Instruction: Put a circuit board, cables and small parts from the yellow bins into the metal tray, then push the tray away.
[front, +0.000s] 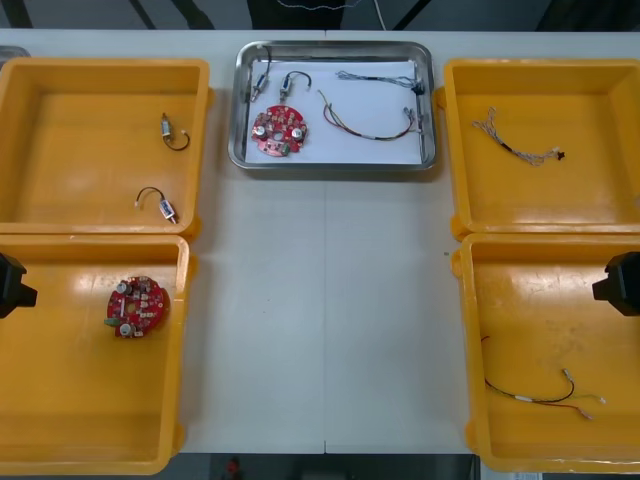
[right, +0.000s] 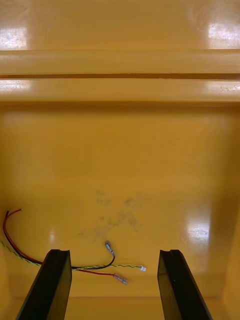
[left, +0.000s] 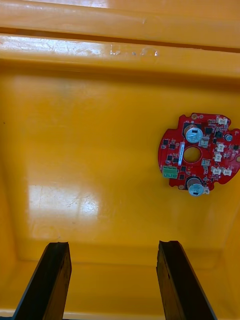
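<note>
The metal tray (front: 430, 100), white inside, sits at the table's far middle. It holds a round red circuit board (front: 277, 131), a red and yellow cable (front: 366, 125), other cables and small metal parts (front: 262, 76). A second red circuit board (front: 136, 306) (left: 197, 152) lies in the near left yellow bin (front: 60, 400). My left gripper (left: 114, 246) (front: 12, 283) hangs open above that bin's floor, with the board ahead of its fingers and off to one side. Over the near right yellow bin (front: 520, 300), my right gripper (right: 114, 252) (front: 622, 283) is open, and a red and yellow cable (right: 95, 267) (front: 545, 395) lies on the bin floor, well below its fingers.
The far left yellow bin (front: 60, 150) holds two small metal parts with black leads (front: 173, 131) (front: 160, 203). A thin cable (front: 515, 147) lies in the far right yellow bin (front: 580, 190). Bare table (front: 325, 300) stretches between the bins, in front of the tray.
</note>
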